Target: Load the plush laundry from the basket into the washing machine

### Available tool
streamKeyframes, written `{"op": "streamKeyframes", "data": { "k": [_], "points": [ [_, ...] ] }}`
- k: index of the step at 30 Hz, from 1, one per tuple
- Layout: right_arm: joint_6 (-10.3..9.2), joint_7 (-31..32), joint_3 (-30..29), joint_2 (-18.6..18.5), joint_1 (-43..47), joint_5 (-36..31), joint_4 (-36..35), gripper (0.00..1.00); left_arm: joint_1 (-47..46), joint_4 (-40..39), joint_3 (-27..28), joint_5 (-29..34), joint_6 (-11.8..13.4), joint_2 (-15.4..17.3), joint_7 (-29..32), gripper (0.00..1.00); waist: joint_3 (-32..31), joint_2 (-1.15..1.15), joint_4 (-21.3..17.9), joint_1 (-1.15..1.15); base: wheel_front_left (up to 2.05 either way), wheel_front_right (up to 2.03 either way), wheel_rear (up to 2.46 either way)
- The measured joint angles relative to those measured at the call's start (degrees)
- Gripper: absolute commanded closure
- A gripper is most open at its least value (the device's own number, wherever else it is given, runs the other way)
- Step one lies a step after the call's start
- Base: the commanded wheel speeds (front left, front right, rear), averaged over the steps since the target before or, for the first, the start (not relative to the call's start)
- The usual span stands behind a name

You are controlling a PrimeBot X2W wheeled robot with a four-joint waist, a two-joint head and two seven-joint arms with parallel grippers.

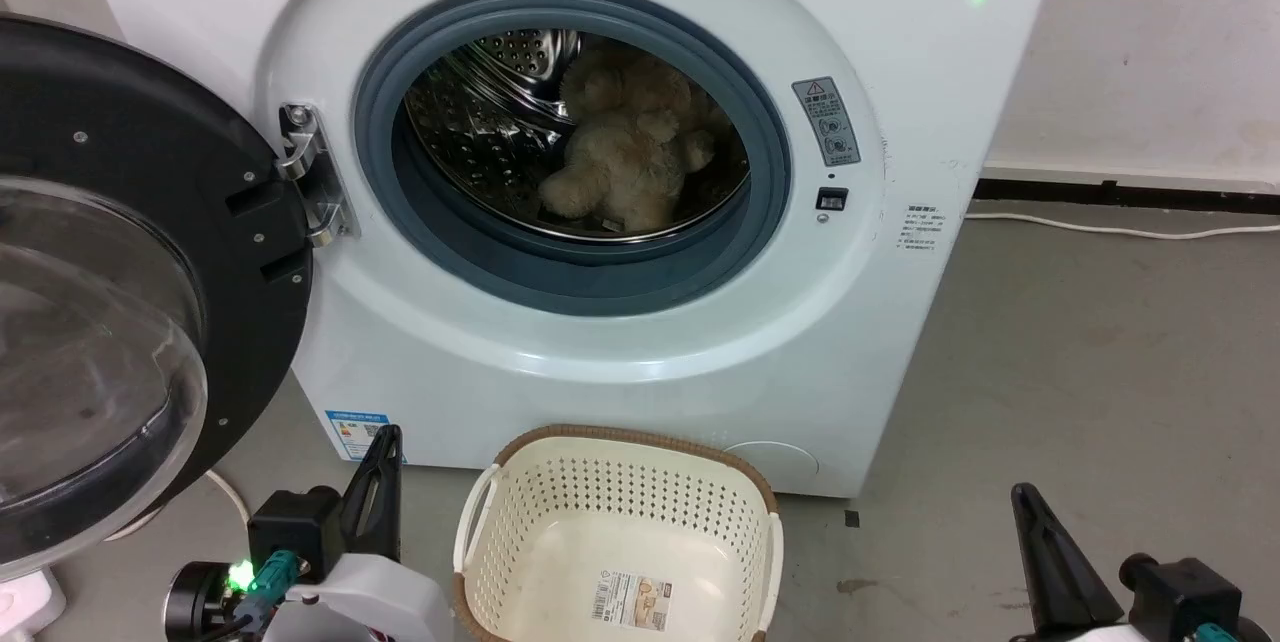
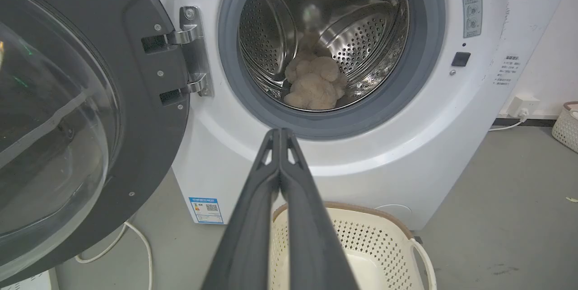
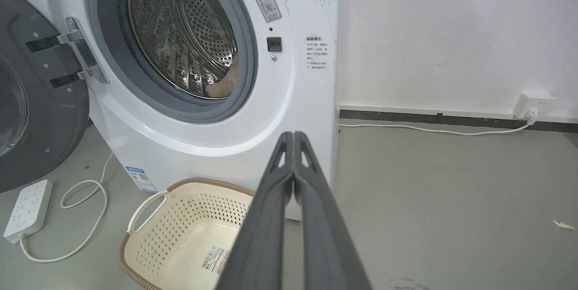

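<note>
Bright, even indoor light leaves only faint shadows on the floor (image 3: 451, 190). The drum (image 2: 361, 32) throws hard glints, and the clear door (image 1: 90, 372) carries pale reflections. Two green flare spots sit high on the washer (image 1: 620, 342). In the head view the toy (image 1: 630, 152) looks soft. The wrist views bow straight lines near their edges.

Colour check: mostly white, grey and cream.
Washing machine (image 1: 620, 362) was white, with a grey gasket (image 1: 570, 272), a bare-steel drum (image 1: 470, 142) dotted with perforations, a black-rimmed door (image 1: 130, 92) with a clear bubble, and a blue-bordered sticker (image 1: 357, 432). Plush laundry (image 1: 625, 157) was cream-beige. Basket (image 1: 600, 502) was cream with rows of holes, a brown woven-look rim and a white barcode label (image 1: 632, 597). Floor (image 1: 1080, 372) was plain grey, wall (image 3: 451, 32) off-white, skirting (image 3: 451, 117) black, cable (image 3: 429, 129) and power strip (image 3: 28, 211) white. Left gripper (image 2: 280, 131) and right gripper (image 3: 293, 134) had dark grey fingers.
</note>
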Motion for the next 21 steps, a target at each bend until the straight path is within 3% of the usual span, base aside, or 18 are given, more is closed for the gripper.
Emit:
{"op": "streamKeyframes", "data": {
  "k": [21],
  "points": [
    [0.0, 2.5, 0.3, 0.0, -1.6, -1.7, -0.8, 1.0, 0.1, -1.8, 2.2, 3.1, -0.9, -2.0, 1.7, 1.0, 0.5, 0.0, -0.4, 0.0, 0.0, 0.0, 0.0]
  ]
}}
